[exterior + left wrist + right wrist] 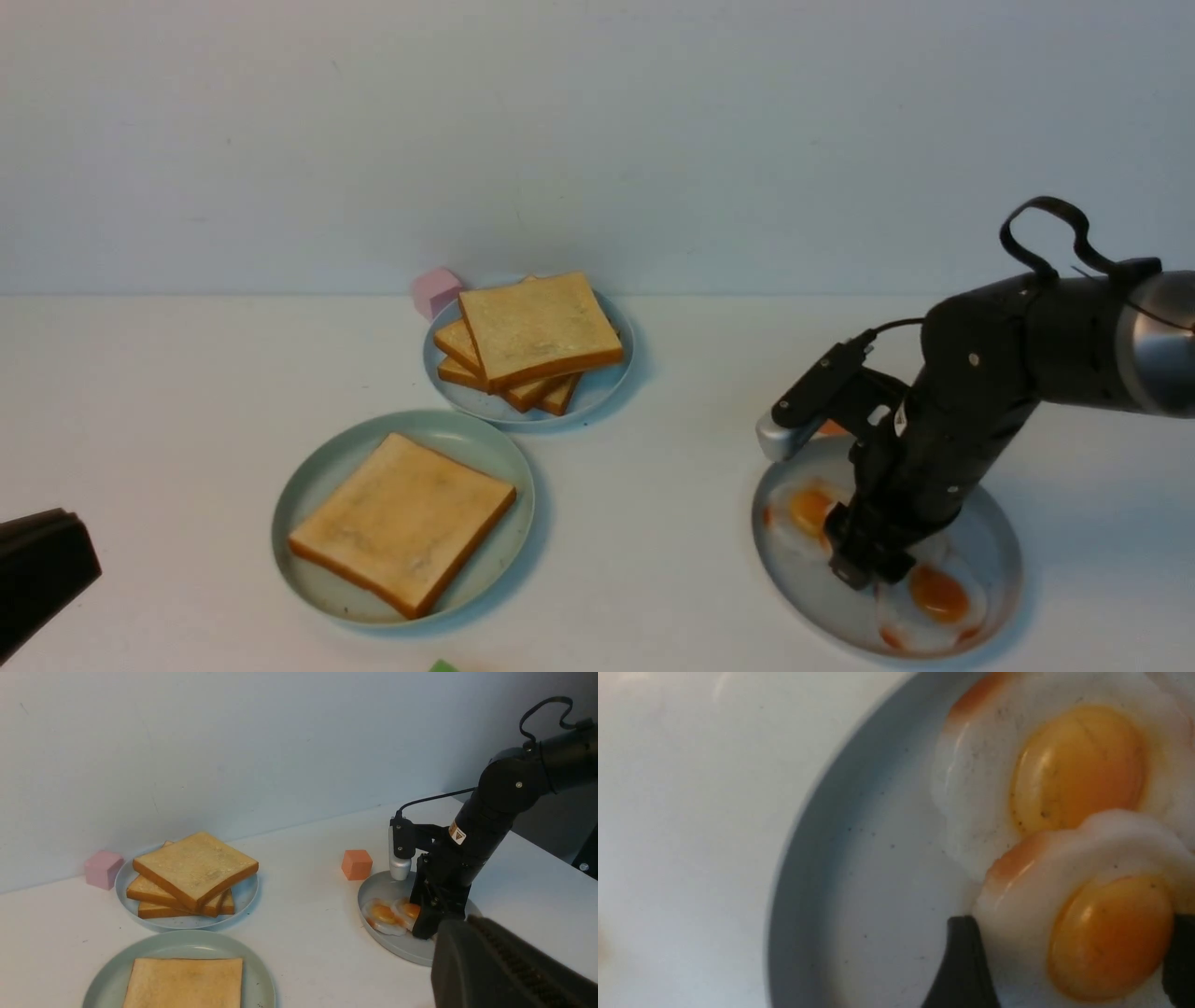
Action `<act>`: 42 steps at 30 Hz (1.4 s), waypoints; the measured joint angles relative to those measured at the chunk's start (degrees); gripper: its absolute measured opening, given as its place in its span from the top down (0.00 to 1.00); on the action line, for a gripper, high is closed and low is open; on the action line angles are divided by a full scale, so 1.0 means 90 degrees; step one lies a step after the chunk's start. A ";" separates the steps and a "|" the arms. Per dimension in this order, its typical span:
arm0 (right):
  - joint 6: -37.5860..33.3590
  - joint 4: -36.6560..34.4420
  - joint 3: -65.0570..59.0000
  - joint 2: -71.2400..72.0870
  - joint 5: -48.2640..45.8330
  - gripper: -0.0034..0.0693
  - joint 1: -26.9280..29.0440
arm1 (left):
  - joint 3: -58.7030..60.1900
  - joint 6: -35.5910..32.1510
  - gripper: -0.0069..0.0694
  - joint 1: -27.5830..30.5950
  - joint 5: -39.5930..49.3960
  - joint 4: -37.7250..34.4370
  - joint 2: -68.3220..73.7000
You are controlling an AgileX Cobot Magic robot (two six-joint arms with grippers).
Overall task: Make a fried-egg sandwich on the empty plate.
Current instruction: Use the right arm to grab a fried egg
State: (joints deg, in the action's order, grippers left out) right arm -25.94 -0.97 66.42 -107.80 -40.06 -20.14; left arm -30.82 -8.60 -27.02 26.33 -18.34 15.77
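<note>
Over the grey-blue plate (1001, 546), the right hand (1070, 952) stands open astride a fried egg (1111, 938); the left hand (490, 956) is closed.

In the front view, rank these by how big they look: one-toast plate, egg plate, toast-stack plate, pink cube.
1. One-toast plate and egg plate: they look alike, so not ranked.
2. Toast-stack plate, though it sits farther back.
3. Pink cube.
</note>
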 joint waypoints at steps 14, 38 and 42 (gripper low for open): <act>0.0108 0.0034 -0.0059 0.0295 -0.0335 0.23 0.0007 | 0.0000 0.0000 0.93 0.0000 -0.0001 0.0000 0.0000; 0.0355 0.0183 -0.0051 -0.0035 -0.0079 0.08 -0.0107 | 0.0000 0.0000 0.93 0.0000 0.0049 0.0000 0.0000; 0.0475 0.0374 -0.0024 -0.0092 -0.0067 0.11 -0.0120 | 0.0000 0.0000 0.93 0.0000 0.0049 0.0000 0.0000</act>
State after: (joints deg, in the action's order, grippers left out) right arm -21.67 2.39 66.21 -108.62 -40.67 -21.21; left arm -30.82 -8.60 -27.02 26.77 -18.34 15.77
